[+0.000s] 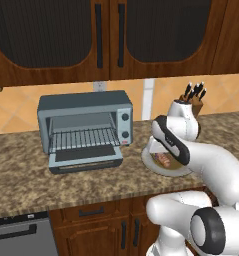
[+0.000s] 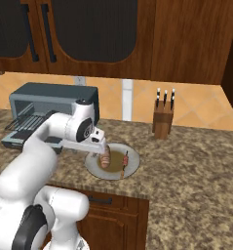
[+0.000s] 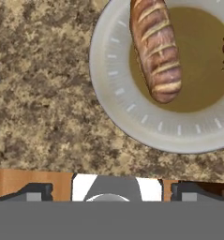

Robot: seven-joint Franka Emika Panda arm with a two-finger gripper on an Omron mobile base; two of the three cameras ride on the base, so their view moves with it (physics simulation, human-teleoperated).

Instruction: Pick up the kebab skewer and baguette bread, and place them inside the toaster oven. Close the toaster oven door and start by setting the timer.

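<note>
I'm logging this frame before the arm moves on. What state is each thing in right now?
toaster oven: empty, wire rack bare.
toaster oven door: open, folded down flat.
baguette bread: lying on the plate, not gripped.
kebab skewer: lying on the plate beside the loaf.
plate: on the counter, holding both foods.
gripper: over the plate; open or shut unclear.
knife block: upright, knives in.

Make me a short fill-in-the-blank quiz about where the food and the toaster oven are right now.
1. The thick orange-brown baguette bread lies on a round white ____ with a brown centre.
2. The blue-grey toaster oven door is ____, baring the wire rack.
3. The thin kebab skewer lies ____ the loaf, apart from it.
4. The wooden knife block stands on the speckled stone ____.

Missing words: plate; open; beside; counter
</note>
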